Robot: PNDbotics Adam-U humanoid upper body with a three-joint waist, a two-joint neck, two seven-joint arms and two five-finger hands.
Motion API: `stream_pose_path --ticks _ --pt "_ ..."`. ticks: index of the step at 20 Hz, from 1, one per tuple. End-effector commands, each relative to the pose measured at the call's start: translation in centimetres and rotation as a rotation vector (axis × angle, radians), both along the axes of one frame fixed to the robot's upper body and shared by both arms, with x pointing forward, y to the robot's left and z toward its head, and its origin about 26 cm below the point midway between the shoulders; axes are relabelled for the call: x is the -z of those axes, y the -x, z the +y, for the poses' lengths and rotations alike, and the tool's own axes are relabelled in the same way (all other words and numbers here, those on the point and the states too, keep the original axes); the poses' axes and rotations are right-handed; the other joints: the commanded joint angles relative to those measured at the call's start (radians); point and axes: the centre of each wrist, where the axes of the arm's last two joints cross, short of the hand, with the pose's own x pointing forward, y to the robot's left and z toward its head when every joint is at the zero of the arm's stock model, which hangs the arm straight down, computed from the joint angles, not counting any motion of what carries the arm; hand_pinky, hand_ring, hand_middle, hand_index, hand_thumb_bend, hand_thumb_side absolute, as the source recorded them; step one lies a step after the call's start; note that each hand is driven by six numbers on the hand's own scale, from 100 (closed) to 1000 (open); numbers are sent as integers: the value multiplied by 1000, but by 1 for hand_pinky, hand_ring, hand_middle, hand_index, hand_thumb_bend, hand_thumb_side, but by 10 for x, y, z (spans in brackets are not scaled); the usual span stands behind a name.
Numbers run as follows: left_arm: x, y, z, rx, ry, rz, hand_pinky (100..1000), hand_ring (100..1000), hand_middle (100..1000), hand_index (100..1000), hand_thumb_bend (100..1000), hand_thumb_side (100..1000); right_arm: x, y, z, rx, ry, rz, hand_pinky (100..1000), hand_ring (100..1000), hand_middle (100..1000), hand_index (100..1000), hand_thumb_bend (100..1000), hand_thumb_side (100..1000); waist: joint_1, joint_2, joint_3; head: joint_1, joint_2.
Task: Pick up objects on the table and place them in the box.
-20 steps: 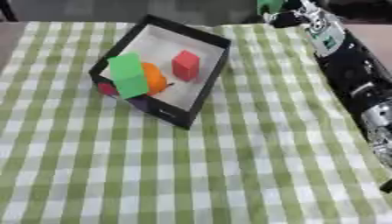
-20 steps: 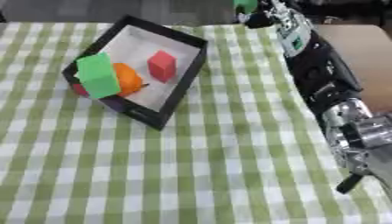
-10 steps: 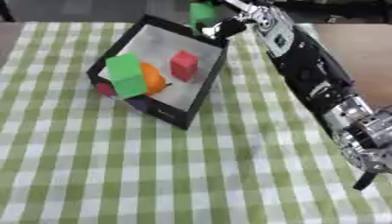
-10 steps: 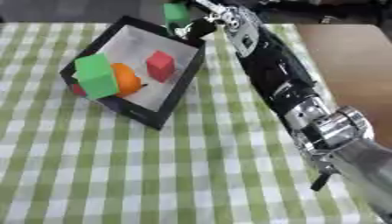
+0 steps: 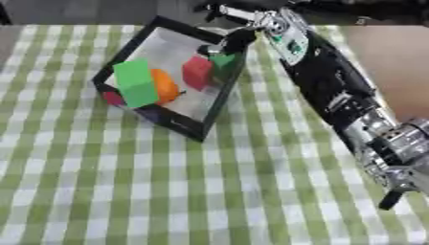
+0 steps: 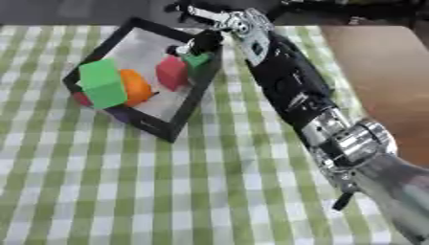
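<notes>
A black box (image 5: 214,103) with a white floor lies askew on the green checked cloth, at the upper left. Inside it are a tall green block (image 5: 136,83), an orange piece (image 5: 165,85), a red block (image 5: 197,72) and a small green block (image 5: 224,61) against the right wall. My right arm comes up from the lower right, and its right hand (image 6: 224,25) hangs over the box's far right corner. The fingers are spread, and a dark fingertip sits just above the small green block, which looks free of the hand. The left hand does not show.
A dark red piece (image 5: 112,97) and a purple one (image 5: 151,113) peek out at the box's left and near walls. A brown surface (image 6: 377,72) lies to the right of the cloth. Checked cloth (image 5: 126,191) spreads in front of the box.
The right hand has swung from the far right edge to above the box, carrying the small green block. That block has now dropped from the raised fingers into the box beside the red block.
</notes>
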Motion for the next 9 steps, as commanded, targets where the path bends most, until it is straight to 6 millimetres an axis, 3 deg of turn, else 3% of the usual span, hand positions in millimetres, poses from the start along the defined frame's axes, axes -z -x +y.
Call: stream_pose_path --ticks 1,2,3,6,9 --pt "-5 1 3 -5 -11 -16 818 625 658 896 363 983 -42 18 -27 57 -81 -204 899 798 883 954 207 318 2 -23 -17 18 -2" --pt "-5 1 4 -6 -10 -16 818 625 658 896 362 983 -48 26 -35 74 -105 -250 892 788 878 948 100 446 -1 -25 -27 24 -2" --pt "-5 2 4 -7 -8 -17 818 625 657 896 362 983 -52 35 -45 94 -127 -288 889 785 866 944 169 293 -4 -26 -40 34 -2" --pt "-5 2 6 -22 -11 -15 818 623 656 895 359 983 -56 69 -78 165 -213 -368 873 763 835 928 134 285 -12 -29 -75 65 -2" --pt "-4 4 10 -43 -11 -11 814 619 650 891 353 980 -37 104 -109 267 -366 -387 833 708 770 895 100 277 -19 -32 -112 99 -2"
